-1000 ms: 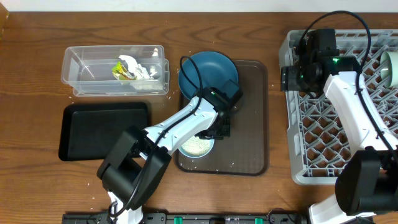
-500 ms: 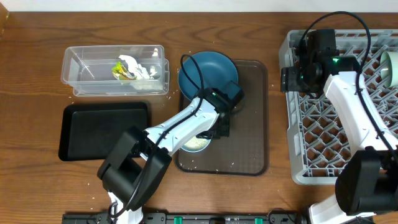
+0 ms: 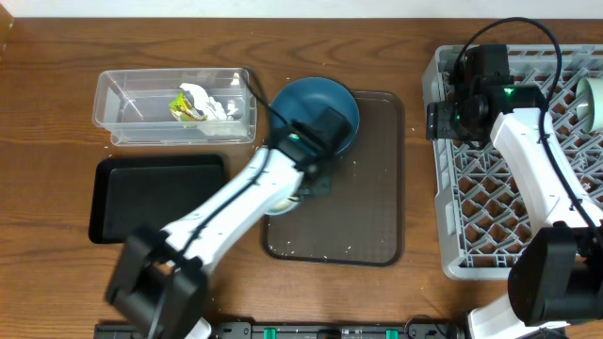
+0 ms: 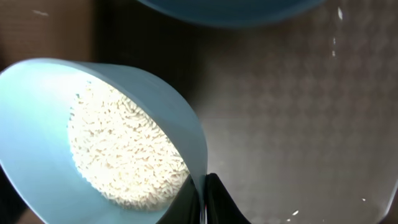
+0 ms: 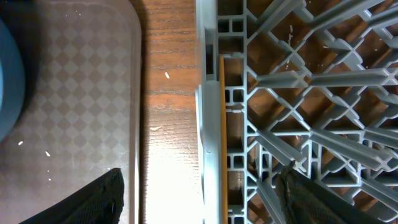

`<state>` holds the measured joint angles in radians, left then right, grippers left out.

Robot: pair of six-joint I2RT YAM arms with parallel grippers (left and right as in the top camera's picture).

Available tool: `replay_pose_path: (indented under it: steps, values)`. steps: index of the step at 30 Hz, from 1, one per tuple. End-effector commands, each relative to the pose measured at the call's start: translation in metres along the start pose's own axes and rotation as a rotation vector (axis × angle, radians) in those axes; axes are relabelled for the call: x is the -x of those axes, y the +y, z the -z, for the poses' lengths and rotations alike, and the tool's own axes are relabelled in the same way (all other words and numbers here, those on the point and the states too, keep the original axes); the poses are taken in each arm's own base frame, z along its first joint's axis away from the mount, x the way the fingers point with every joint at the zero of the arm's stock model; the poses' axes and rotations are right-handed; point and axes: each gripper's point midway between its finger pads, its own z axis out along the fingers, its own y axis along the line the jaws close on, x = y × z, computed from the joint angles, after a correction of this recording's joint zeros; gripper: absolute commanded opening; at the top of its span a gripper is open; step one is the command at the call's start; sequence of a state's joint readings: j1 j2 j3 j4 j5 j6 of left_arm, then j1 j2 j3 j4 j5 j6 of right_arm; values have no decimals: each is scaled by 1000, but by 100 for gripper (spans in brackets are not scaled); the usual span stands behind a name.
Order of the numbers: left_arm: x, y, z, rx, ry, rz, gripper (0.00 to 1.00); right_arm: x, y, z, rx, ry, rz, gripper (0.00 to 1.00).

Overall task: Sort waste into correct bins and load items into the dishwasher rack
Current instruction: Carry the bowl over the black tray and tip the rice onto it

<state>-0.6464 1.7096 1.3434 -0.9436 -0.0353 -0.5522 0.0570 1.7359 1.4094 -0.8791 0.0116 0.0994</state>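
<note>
My left gripper is shut on the rim of the pale white-blue bowl, which holds white rice scraps. In the left wrist view the fingers pinch the bowl wall, and the bowl looks tilted. The dark blue bowl lies at the back of the brown tray, just behind the pale bowl. The clear tub holds the tissue and the yellow-green wrapper. The black tray lies in front of the tub. My right gripper is open over the grey rack's left wall. A wooden chopstick lies along that wall.
The brown serving tray has stray rice grains on it. A pale green bowl rests at the rack's far right edge. The rack fills the right side of the table. Bare wood lies between tray and rack.
My left arm has swung left and carried the rice bowl from the tray's front left towards its left edge. The right arm has not moved.
</note>
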Motion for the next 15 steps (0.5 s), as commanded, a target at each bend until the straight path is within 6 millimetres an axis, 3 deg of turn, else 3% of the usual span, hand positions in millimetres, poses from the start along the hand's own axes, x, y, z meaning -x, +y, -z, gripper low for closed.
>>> replay_pose_path:
  steps: [1, 8, 15]
  values:
    - [21, 30, 25, 15, -72, 17, 6, 9, -7, 13, -12, -40, -20, 78]
    - [44, 93, 48, -57, -96, 159, 6, 9, -8, 13, -14, -39, -25, 78]
    - [52, 148, 47, -256, -53, 286, 6, 7, -10, 13, -23, -30, -24, 78]
